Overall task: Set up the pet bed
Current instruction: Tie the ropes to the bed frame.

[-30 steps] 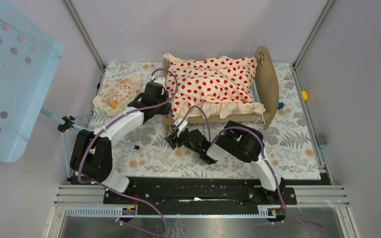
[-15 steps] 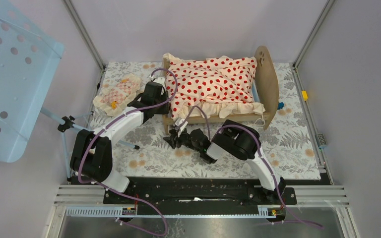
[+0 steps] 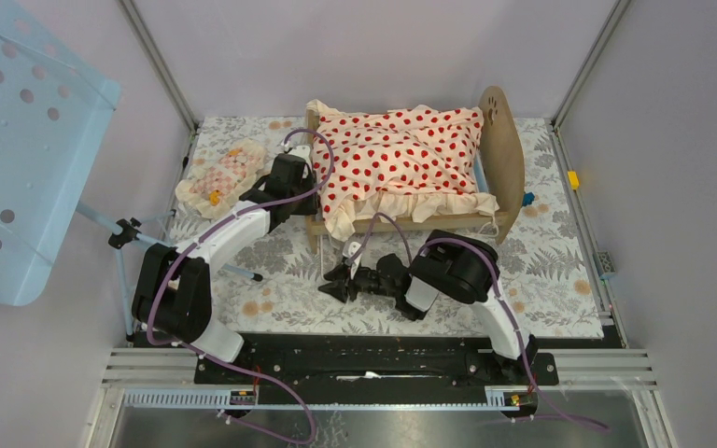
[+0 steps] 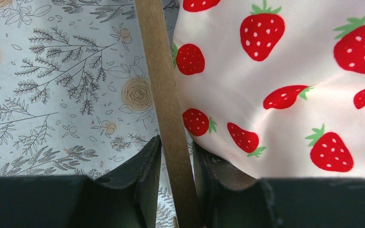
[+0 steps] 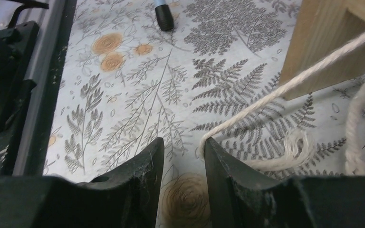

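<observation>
Black right gripper (image 5: 183, 142): jaws apart, floral mat (image 5: 138, 95) showing between them.
cord (image 5: 266, 97): cream, its end just beside one right finger.
left gripper (image 4: 176, 142): jaws clamped on the bed (image 4: 166, 95) by its thin wooden footboard.
bed: beyond the right jaws, footboard end in the left jaws.
blanket (image 4: 275, 71): strawberry print, draped over the bed, just beside one left finger.
</observation>
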Available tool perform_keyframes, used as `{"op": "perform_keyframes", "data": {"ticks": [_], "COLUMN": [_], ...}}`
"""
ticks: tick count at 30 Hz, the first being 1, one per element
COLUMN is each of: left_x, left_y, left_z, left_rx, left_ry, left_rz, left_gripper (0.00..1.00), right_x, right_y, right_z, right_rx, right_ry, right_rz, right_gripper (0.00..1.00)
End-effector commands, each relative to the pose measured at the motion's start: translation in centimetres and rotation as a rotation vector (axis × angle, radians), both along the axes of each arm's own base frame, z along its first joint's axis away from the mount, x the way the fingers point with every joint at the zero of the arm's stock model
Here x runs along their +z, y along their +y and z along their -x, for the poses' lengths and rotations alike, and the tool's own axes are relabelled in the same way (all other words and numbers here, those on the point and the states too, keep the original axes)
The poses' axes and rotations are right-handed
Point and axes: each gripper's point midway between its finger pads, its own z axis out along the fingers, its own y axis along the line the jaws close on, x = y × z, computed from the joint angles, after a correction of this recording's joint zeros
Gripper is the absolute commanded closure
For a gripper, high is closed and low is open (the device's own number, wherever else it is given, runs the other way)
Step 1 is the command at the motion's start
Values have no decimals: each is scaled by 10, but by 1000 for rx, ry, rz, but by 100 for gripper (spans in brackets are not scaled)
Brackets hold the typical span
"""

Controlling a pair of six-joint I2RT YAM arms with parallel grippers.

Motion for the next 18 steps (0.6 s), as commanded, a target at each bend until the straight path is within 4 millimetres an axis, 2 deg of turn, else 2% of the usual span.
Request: {"op": "perform_keyframes", "data": {"ticks": [1,7,15,18], "left_x": [0,0,-1,-2], "left_y": [-17,-18,-17,-17], "left_z": [8,8,9,9], "left_rx": [-88,-91,-89,-89], "left_ry": [39,43,44,47], "left_rz": [53,55,50,50], "left_gripper": [80,80,80,80], "right_x": [47,56,74,80], "right_y": [2,-13,-26,-36], "right_z": [33,54,96,104], "right_rx": [150,220,400,408], "right_ry": [-76,-73,-4,7], "right_rz": [-140,-138,-164,-165], "right_gripper": [58,58,59,59]}}
